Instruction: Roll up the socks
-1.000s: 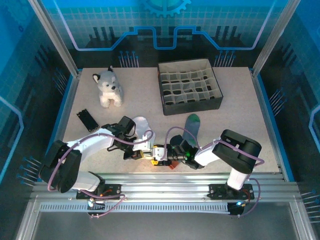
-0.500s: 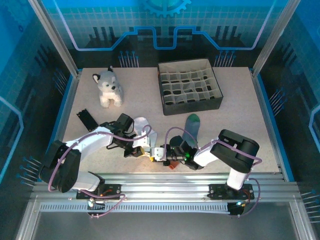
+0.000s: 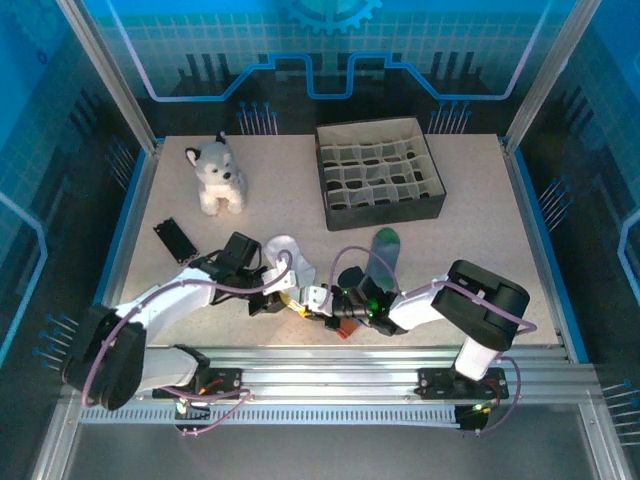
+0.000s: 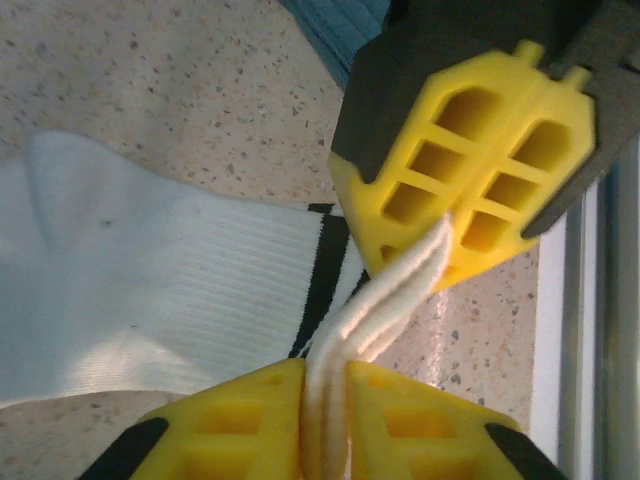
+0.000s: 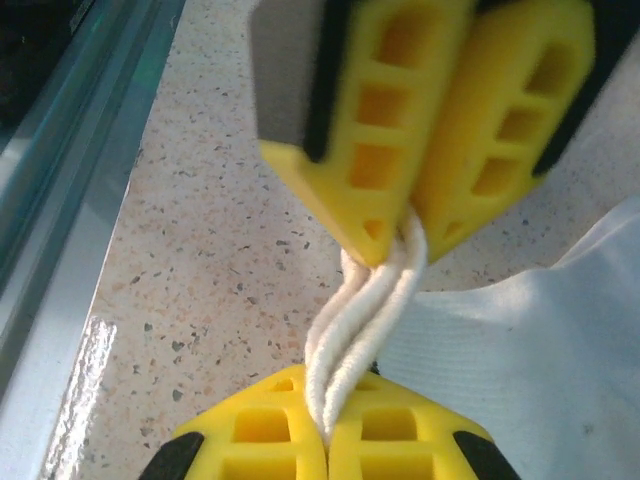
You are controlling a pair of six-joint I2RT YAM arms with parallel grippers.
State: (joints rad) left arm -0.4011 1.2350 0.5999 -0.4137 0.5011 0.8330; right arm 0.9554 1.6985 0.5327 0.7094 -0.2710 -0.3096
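So, where's the white sock (image 3: 283, 250)?
> Flat on the table (image 3: 480, 220), near the front edge, a bit left of centre. Body runs away from the arms, striped cuff (image 4: 345, 330) toward them.

Grippers?
> Both on that cuff. Left gripper (image 3: 280, 300) is closed on the cuff's edge. The left wrist view has the white ribbing squeezed between its yellow fingers (image 4: 250, 420). Right gripper (image 3: 320, 298) is closed too, pinching the same edge from the other side.

How close are the two?
> Nearly tip to tip. A short bunched strand of cuff runs between them. The right wrist view agrees: the strand goes from its own fingers (image 5: 270, 440) straight up into the left's.

Grey sock?
> Grey sock (image 3: 383, 255) lies just right of the white one, green toe pointing away from the arms. Its near end is hidden under the right arm. Can't tell if the two socks touch.

Anything else on the table?
> Husky (image 3: 217, 175) back left, divided box (image 3: 385, 213) back centre, black piece (image 3: 174, 240) toward the left edge. All well apart from the socks.
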